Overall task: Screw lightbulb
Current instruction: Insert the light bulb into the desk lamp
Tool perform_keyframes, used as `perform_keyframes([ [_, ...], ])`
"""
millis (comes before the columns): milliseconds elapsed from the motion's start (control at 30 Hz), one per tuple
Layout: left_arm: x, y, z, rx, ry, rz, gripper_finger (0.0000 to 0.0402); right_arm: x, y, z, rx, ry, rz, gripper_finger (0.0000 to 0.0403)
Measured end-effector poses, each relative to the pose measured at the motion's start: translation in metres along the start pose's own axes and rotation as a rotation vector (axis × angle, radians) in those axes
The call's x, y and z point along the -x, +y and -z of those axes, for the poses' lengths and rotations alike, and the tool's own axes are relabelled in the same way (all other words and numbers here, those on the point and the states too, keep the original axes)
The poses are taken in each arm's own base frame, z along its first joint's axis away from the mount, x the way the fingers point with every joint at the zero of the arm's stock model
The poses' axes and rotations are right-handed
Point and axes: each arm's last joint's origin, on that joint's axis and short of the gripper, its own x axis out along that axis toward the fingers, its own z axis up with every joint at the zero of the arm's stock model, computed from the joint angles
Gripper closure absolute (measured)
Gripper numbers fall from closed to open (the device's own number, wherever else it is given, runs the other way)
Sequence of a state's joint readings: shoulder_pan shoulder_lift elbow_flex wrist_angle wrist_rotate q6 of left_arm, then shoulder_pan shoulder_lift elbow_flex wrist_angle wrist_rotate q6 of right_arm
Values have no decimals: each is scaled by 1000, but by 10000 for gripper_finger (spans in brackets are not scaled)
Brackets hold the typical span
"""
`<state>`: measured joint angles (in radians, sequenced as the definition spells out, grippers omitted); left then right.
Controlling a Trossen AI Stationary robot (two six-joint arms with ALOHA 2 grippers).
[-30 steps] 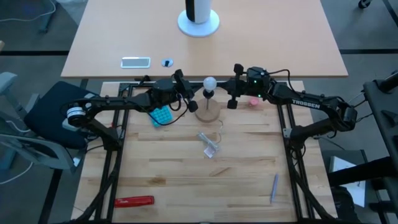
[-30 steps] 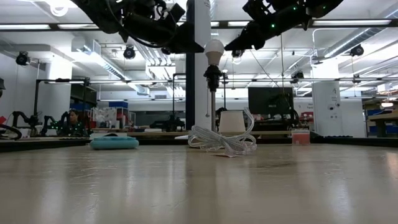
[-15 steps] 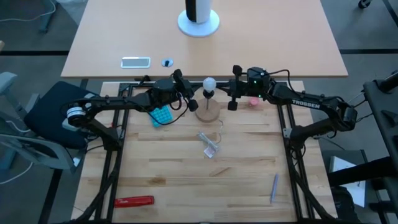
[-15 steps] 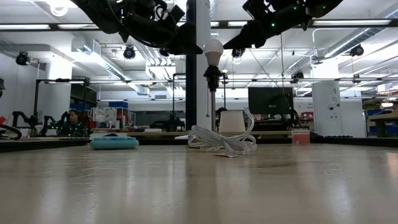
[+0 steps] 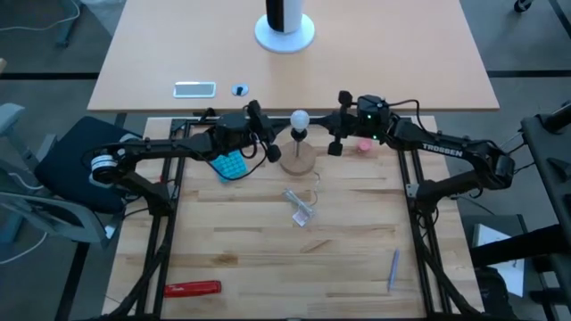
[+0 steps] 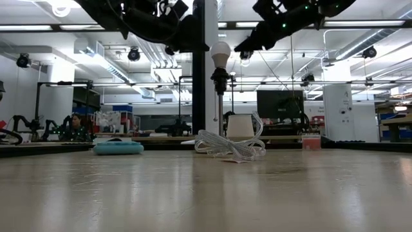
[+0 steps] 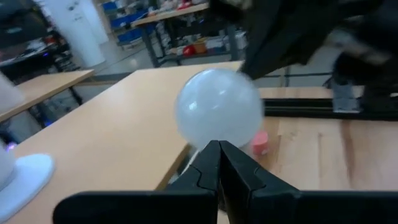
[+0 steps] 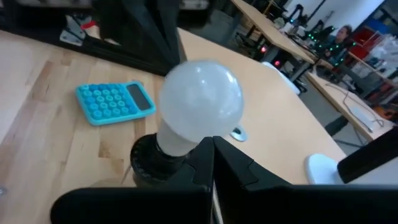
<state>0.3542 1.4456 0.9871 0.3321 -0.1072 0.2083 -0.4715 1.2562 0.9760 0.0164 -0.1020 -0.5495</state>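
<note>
The white lightbulb [image 5: 301,119] sits upright in the black socket [image 6: 220,77] on top of the lamp's thin pole, which stands on the round wooden disc [image 5: 298,161]. It also shows in the left wrist view [image 7: 217,109] and the right wrist view [image 8: 200,99]. My left gripper [image 5: 273,150] is shut and hovers just left of the bulb at about its height. My right gripper [image 5: 334,143] is shut and hovers just right of the bulb. Neither touches the bulb.
A blue calculator [image 5: 230,165] lies left of the disc. A clear bundled cord [image 5: 301,207] lies in front of it. A small pink-red round thing [image 5: 364,144] is at the right. A red-handled tool [image 5: 192,288] and a grey pen [image 5: 393,269] lie near the front edge.
My left gripper has drawn back a little toward the table's left edge, and my right gripper a little toward the right edge, both away from the bulb. The bulb and lamp have stayed where they were.
</note>
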Motion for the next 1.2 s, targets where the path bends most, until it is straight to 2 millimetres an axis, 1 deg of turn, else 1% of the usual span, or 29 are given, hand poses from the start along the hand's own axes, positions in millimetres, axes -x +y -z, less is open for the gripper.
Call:
perform_keyframes([
  [200,-3,-1,0,-4,-29,9,401,-10,1,4,0,0,-4,403],
  [433,-5,-1,2,-6,-24,1,401,-11,3,3,0,-17,-35,403],
  [800,-5,2,2,-2,-12,-73,401,-10,6,0,-2,-57,-83,403],
  [900,-3,2,0,-2,-12,-72,401,-8,5,1,-3,-39,-65,403],
  [1067,1,-2,-3,-14,-12,-33,401,-7,2,3,-5,21,22,403],
  [1200,1,-3,-3,-18,-30,15,401,-7,0,2,0,10,39,403],
])
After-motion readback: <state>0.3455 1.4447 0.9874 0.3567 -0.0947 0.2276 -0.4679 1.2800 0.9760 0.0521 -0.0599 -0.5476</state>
